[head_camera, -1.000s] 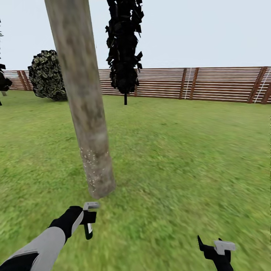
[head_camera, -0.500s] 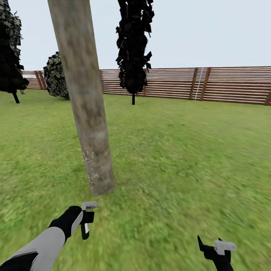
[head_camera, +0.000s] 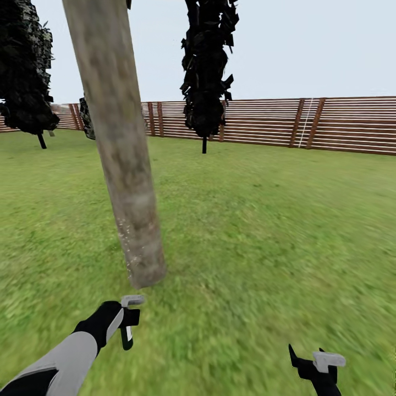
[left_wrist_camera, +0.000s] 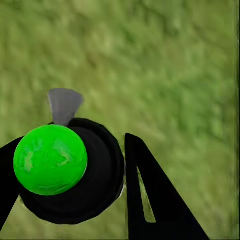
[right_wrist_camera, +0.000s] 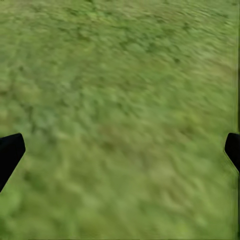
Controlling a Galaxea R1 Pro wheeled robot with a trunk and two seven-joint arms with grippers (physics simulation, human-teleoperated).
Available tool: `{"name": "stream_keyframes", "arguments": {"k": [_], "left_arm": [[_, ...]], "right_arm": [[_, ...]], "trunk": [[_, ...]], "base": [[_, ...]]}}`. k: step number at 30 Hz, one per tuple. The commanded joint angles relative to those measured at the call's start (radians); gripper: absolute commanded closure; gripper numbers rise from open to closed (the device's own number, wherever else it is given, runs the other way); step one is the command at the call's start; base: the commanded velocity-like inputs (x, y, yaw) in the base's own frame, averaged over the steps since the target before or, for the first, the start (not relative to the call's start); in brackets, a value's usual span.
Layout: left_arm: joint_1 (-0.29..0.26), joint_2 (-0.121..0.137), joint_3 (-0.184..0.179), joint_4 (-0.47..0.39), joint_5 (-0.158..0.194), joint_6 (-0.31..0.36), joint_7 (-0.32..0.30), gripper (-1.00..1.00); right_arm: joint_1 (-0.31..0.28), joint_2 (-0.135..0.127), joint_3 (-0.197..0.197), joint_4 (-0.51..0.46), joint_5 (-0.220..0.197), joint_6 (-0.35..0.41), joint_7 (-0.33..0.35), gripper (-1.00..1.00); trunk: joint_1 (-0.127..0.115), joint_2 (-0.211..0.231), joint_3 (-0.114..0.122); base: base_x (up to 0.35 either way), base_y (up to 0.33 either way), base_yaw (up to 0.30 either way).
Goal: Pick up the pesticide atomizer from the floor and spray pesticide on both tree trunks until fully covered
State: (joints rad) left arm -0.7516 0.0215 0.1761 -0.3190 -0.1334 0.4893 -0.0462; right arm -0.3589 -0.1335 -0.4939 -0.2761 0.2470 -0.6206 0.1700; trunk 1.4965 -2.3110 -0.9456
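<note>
right now the left gripper [head_camera: 130, 324] has its fingers clamped on the pesticide atomizer [head_camera: 127, 336], which hangs low over the grass just short of the base of the nearest tree trunk [head_camera: 118, 148]; in the left wrist view the bottle [left_wrist_camera: 70, 172] shows as a dark round body with a bright green cap, pinched between the black fingers [left_wrist_camera: 150, 195]. a patch of white specks [head_camera: 125, 234] sits only on the lower part of the trunk, so the job looks far from done. to spray well, i'd judge the nozzle should be raised and turned toward the bare upper trunk, then worked around it, keeping close enough for the cloud to land. the right gripper [head_camera: 316, 368] hangs empty with its fingers spread wide apart. underfoot is blurry green lawn [head_camera: 264, 231], ringed by a brown slatted fence [head_camera: 341, 124], with darker trees [head_camera: 206, 71] farther back under a pale sky.
</note>
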Motion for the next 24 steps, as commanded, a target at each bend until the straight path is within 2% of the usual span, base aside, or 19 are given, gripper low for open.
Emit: {"name": "stream_keyframes", "arguments": {"k": [1, 11, 24], "left_arm": [[0.000, 0.000, 0.000, 0.000, 0.000, 0.000, 0.000, 1.00], [0.000, 0.000, 0.000, 0.000, 0.000, 0.000, 0.002, 1.00], [0.000, -0.003, -0.001, 0.000, 0.000, -0.011, 0.003, 1.00]], "right_arm": [[0.000, 0.000, 0.000, 0.000, 0.000, 0.000, 0.000, -1.00], [0.000, 0.000, 0.000, 0.000, 0.000, 0.000, 0.000, -1.00], [0.000, 0.000, 0.000, 0.000, 0.000, 0.000, 0.000, -1.00]], "trunk": [[0.000, 0.000, 0.000], [0.000, 0.000, 0.000], [0.000, 0.000, 0.000]], "base": [[0.171, -0.249, 0.001], [0.171, -0.249, 0.028], [0.129, -0.254, 0.261]]}}
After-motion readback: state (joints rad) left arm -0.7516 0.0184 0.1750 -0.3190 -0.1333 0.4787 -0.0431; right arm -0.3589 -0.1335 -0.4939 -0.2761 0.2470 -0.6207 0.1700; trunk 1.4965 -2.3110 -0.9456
